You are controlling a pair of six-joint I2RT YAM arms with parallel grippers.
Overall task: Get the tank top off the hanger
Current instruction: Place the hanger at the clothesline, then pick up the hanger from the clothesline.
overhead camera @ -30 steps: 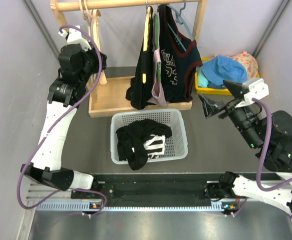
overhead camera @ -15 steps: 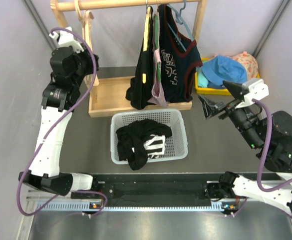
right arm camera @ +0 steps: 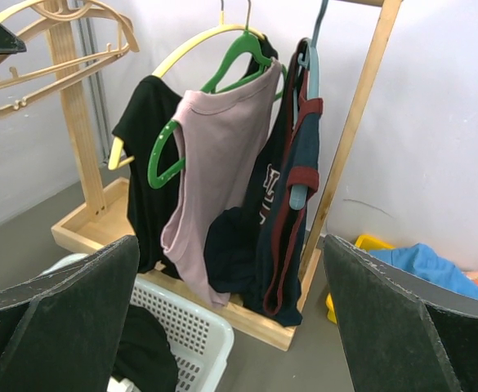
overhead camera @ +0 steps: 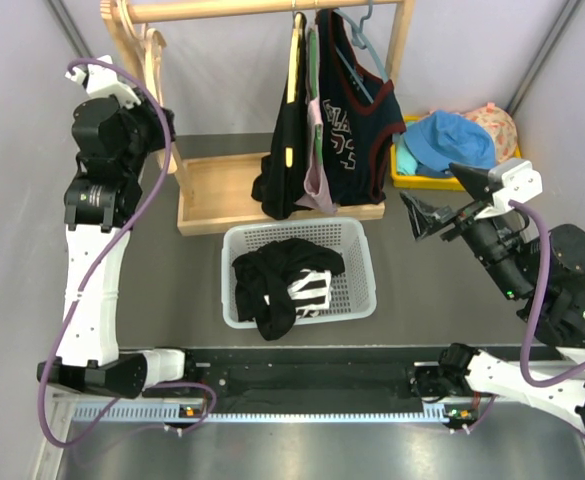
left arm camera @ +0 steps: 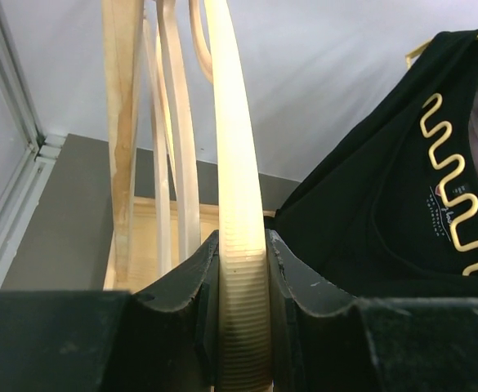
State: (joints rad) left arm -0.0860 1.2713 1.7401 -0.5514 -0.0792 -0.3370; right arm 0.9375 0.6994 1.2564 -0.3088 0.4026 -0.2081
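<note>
My left gripper [left arm camera: 244, 269] is shut on the ribbed end of a bare cream hanger [left arm camera: 230, 147], which hangs at the left end of the wooden rail [overhead camera: 252, 10]. A navy tank top with maroon trim [overhead camera: 357, 120] hangs on a blue hanger [right arm camera: 312, 82] at the rail's right end. Beside it, a pink tank top [right arm camera: 214, 163] is on a green hanger [right arm camera: 239, 57], and a black shirt [left arm camera: 402, 204] on a yellow one. My right gripper [overhead camera: 440, 195] is open and empty, to the right of the rack and apart from the clothes.
A white basket [overhead camera: 297, 228] holding a black and striped garment [overhead camera: 282, 275] stands in front of the rack's wooden base [overhead camera: 222, 190]. A yellow bin [overhead camera: 404, 175] with a blue hat [overhead camera: 447, 140] sits at the right. Grey walls close in both sides.
My left arm has swung left, carrying the cream hanger along the rail to its left end. The right arm has hardly moved.
</note>
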